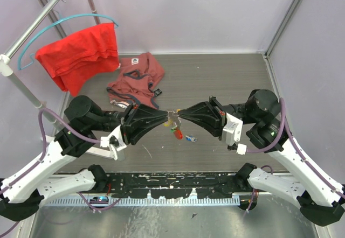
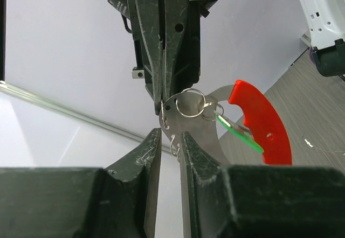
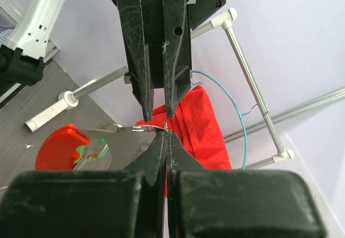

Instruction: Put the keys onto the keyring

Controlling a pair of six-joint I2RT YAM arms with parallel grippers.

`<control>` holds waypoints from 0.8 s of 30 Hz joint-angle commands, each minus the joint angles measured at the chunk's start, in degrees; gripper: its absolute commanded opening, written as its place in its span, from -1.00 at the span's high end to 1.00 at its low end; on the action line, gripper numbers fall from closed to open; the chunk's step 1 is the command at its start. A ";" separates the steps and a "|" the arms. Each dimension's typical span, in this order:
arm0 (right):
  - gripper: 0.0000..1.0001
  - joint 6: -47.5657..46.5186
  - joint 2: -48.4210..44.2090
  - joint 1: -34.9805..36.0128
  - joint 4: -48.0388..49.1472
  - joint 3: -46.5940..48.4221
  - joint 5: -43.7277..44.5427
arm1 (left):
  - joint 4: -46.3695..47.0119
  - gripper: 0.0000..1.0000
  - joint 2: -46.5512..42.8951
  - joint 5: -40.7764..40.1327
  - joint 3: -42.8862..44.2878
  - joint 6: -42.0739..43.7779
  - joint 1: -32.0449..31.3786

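Only overhead shows blue key (image 1: 191, 138), apparently off keyring (image 1: 173, 120).

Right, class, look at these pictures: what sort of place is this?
Probably a robot test cell in a lab: plain pale walls close in a small table, a left arm and a right arm are mounted at its near edge, and a clothes rail carries a red garment.

pale lilac walls (image 1: 188, 12) all round; grey wood-grain tabletop (image 1: 232, 82); metal rail (image 1: 36, 29) at left, blue hanger (image 1: 59, 23) on it carrying red cloth (image 1: 81, 55).
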 commanded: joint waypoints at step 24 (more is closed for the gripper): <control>0.99 -0.52 -0.41 0.23 3.99 1.62 -4.29 | 8.43 0.61 3.54 6.23 0.67 -3.96 -0.12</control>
